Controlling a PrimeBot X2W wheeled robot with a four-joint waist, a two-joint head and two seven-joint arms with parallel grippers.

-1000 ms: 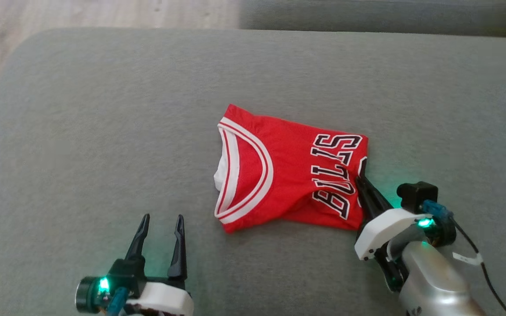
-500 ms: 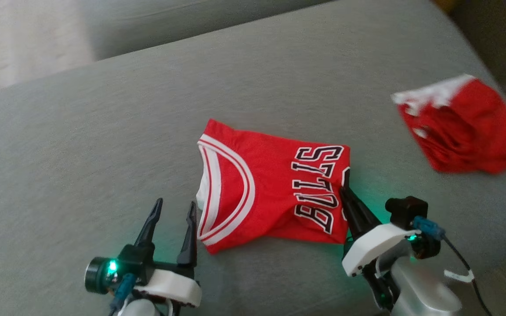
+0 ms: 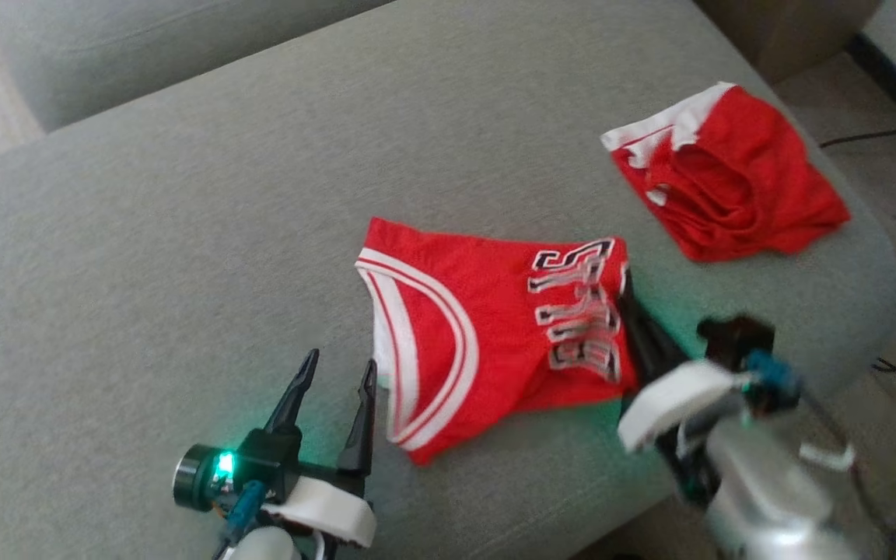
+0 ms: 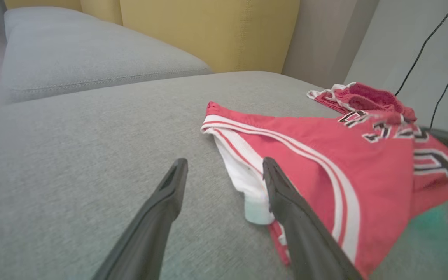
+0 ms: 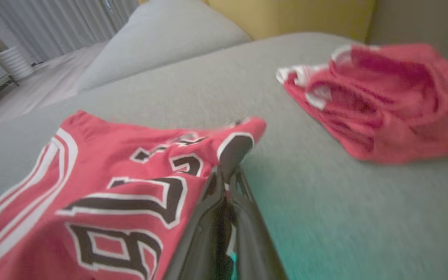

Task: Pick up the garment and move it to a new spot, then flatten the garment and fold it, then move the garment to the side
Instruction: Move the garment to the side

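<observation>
Bunching now, the folded red mesh jersey [image 3: 487, 334] trails my clamped right tool [image 3: 627, 295] sideways, so the final move has probably begun; left tool [image 3: 341, 359] gapes wide.

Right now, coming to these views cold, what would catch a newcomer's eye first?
The folded red jersey with its black-and-white lettering, lying mid-cushion on the grey sofa, with the right pincer shut on its lettered edge. Next, a second, crumpled red garment at the cushion's far right corner, and the left pincer open beside the jersey's white-trimmed collar.
</observation>
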